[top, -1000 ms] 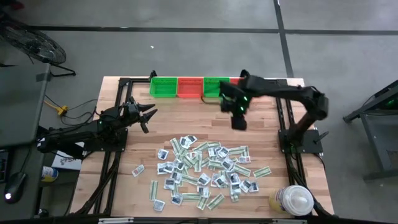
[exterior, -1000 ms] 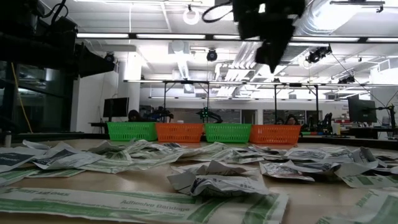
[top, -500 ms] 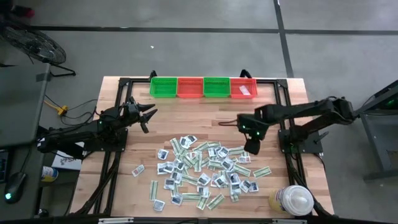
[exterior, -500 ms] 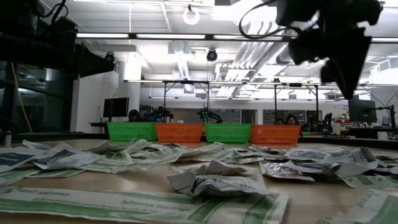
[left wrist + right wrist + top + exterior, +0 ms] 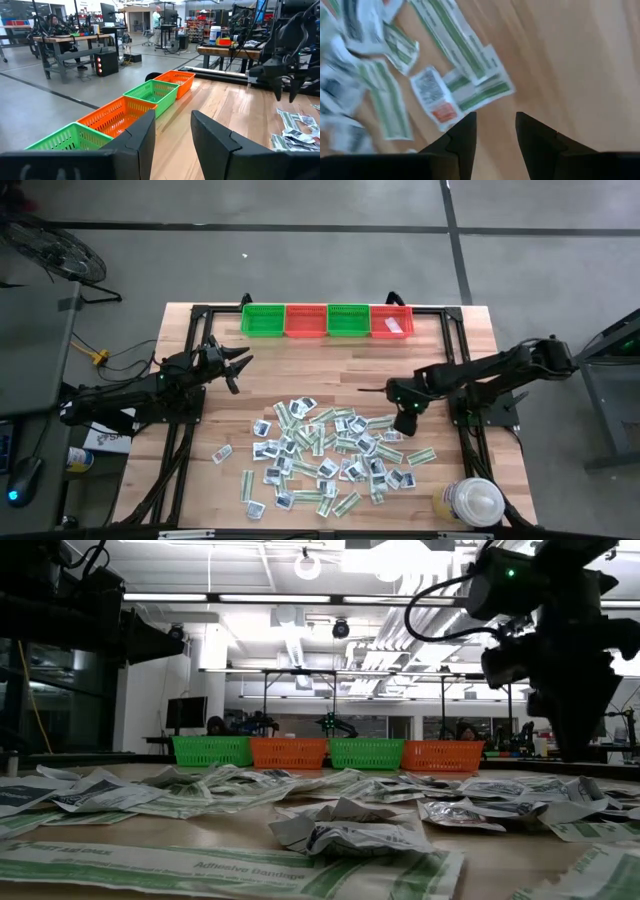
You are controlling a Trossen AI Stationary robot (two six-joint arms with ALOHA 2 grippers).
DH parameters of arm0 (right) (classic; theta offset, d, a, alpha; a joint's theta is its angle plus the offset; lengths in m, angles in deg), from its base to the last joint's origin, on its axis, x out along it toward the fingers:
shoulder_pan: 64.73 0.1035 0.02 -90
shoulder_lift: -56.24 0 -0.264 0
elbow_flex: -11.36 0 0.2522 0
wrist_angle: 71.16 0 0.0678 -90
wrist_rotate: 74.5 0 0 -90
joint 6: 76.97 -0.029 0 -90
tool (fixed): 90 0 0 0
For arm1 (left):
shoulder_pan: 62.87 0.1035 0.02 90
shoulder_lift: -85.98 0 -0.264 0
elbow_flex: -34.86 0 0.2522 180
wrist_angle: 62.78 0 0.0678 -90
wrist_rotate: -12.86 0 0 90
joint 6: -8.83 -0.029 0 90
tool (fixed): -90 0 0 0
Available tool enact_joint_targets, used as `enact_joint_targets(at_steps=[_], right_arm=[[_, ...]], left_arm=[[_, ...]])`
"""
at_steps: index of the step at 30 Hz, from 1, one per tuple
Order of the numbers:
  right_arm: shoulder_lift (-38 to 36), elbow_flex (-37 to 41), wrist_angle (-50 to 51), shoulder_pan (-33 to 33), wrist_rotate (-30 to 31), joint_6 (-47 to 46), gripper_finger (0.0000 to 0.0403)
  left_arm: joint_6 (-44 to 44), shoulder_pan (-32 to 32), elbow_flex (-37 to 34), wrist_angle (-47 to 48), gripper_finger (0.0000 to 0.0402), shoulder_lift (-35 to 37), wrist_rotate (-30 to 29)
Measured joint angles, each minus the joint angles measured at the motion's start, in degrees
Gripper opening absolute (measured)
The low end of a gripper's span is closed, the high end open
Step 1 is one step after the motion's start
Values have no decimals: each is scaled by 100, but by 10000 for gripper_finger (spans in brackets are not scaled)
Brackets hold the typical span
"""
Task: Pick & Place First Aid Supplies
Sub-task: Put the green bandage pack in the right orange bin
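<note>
Packets (image 5: 330, 455) lay scattered away from the baskets (image 5: 326, 320), their long axes pointing every way. Right gripper (image 5: 405, 418) hovered above the packets with fingers parted and empty; left gripper (image 5: 238, 366), also parted, waited well apart from them.

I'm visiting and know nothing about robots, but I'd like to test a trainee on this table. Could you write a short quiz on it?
1. True or false: the right claw hangs over the edge of the pile of packets.
2. How many baskets stand at the table's far edge? A) two B) four C) six
3. Fill in: the only basket with something in it is the ____ one nearest the right arm.

Key: 1 true. 2 B. 3 orange; the orange basket holds a white packet.
</note>
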Motion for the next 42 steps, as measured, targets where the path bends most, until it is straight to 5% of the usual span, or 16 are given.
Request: enact_joint_targets(at_steps=[5,18,42], right_arm=[[0,2,-11,-80,214,1146,130],[0,2,-246,-703,-535,2989,130],[723,2,-580,-1091,-1293,3906,130]], left_arm=[[0,0,-2,0,122,0,0],[0,-2,0,0,122,2,0],[0,-2,-2,0,122,0,0]])
